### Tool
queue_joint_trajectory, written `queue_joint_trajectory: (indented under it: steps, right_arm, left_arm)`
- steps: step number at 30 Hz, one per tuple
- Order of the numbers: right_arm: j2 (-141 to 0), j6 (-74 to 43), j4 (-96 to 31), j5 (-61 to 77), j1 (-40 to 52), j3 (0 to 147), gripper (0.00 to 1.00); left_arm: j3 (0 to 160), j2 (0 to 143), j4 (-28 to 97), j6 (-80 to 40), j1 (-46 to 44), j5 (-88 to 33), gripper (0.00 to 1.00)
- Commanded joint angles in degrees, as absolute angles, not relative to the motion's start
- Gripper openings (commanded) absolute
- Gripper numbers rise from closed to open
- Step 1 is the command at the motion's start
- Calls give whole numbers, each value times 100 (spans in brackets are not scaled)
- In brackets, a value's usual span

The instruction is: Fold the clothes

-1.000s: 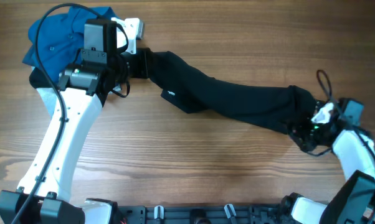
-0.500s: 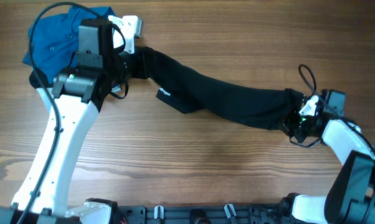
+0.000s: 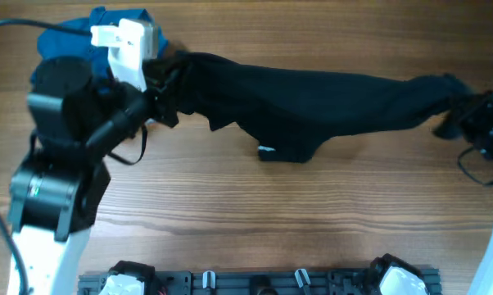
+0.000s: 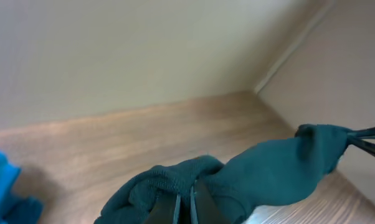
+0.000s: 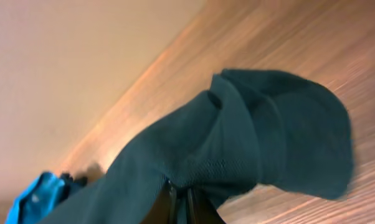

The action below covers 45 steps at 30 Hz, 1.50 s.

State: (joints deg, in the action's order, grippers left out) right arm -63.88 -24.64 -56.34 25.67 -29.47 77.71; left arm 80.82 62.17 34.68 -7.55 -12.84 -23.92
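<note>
The black shirt [image 3: 312, 106] hangs stretched in a long band across the far half of the table, held at both ends. My left gripper [image 3: 166, 88] is shut on its bunched left end; in the left wrist view the fingertips [image 4: 184, 202] pinch a fold of the dark fabric [image 4: 268, 168]. At the right edge my right gripper [image 3: 463, 111] is shut on the other end, and its wrist view shows the gripper [image 5: 181, 200] clamped under a gathered lump of the cloth [image 5: 256, 130]. A flap with a small white label [image 3: 267, 150] droops from the middle.
A bright blue polo shirt [image 3: 62, 39] lies crumpled at the far left corner, behind my left arm, and shows too in the right wrist view [image 5: 32, 198]. A dark equipment rail [image 3: 255, 283] runs along the near table edge. Bare wood lies in front of the shirt.
Both arms have risen and pulled apart. The right gripper has gone to the far right edge, and the shirt now spans a longer, straighter line, with its middle flap shifted right.
</note>
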Motion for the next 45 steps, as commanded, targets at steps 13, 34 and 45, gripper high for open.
queue_joint_trajectory:
  steps: [13,34,45]
  right_arm:
    - [-6967,-1240,-6746,2877,-2821,7376,58]
    - [-8016,-897,-2897,3942,2443,6025,65]
    - [-8016,-600,-2554,3321,3203,6025,71]
  left_arm:
    - [8337,6285,3680,-642,-1542,-2204,4]
    - [9133,6803,2488,-467,-2388,-613,4]
    - [9531,6799,2394,-296,-2689,12,4]
